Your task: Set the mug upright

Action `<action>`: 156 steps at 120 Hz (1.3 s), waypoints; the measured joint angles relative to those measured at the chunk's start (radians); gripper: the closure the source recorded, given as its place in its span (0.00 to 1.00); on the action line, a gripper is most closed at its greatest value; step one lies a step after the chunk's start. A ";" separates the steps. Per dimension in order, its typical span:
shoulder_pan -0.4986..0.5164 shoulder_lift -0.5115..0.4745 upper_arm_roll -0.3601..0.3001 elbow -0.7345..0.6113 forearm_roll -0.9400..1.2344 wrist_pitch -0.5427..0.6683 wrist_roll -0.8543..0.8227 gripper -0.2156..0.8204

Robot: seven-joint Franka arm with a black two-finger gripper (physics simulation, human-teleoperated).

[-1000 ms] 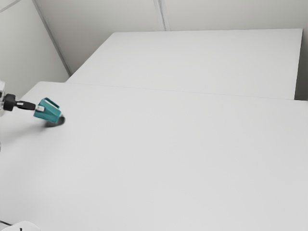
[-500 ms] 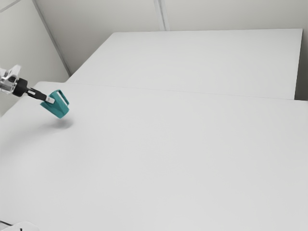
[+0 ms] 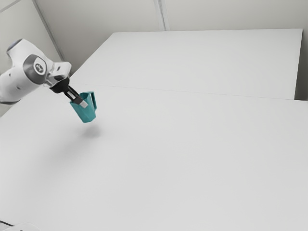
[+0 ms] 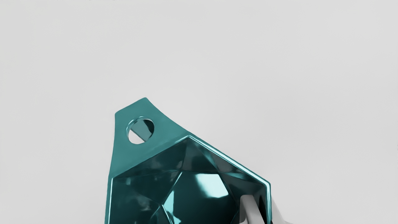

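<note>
In the exterior view the gripper (image 3: 82, 102) points down and to the exterior view's right, shut on the wall of the teal mug (image 3: 86, 113). The mug hangs a little above the table, slightly tilted, its opening up and its handle toward the exterior view's right; its shadow lies below it. The wrist view looks into the faceted mug (image 4: 149, 158), and the handle with its round hole juts out from one corner. One finger of the gripper (image 4: 268, 210) is inside the mug and the other outside, with the wall between them.
The white table (image 3: 183, 159) stretches away to the exterior view's right. Behind it stands a second white surface (image 3: 202, 62), in front of pale walls. A small white object (image 3: 24, 227) with a dark cable is at the near left corner of the exterior view.
The arm has carried the mug up and toward the exterior view's right, and more of the arm shows. The hand has turned to point more steeply downward, bringing the mug closer to upright.
</note>
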 joint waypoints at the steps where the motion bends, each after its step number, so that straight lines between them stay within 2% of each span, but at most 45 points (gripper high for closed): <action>1: 0.000 -0.004 -0.005 -0.005 0.006 0.003 -0.007 0.97; 38: 0.001 -0.069 -0.164 -0.127 0.023 0.142 -0.232 0.97; 71: -0.005 -0.182 -0.252 -0.260 -0.039 0.199 -0.368 0.97; 111: -0.004 -0.286 -0.287 -0.376 -0.102 0.230 -0.467 0.97; 156: -0.045 -0.339 -0.305 -0.447 -0.137 0.253 -0.537 0.97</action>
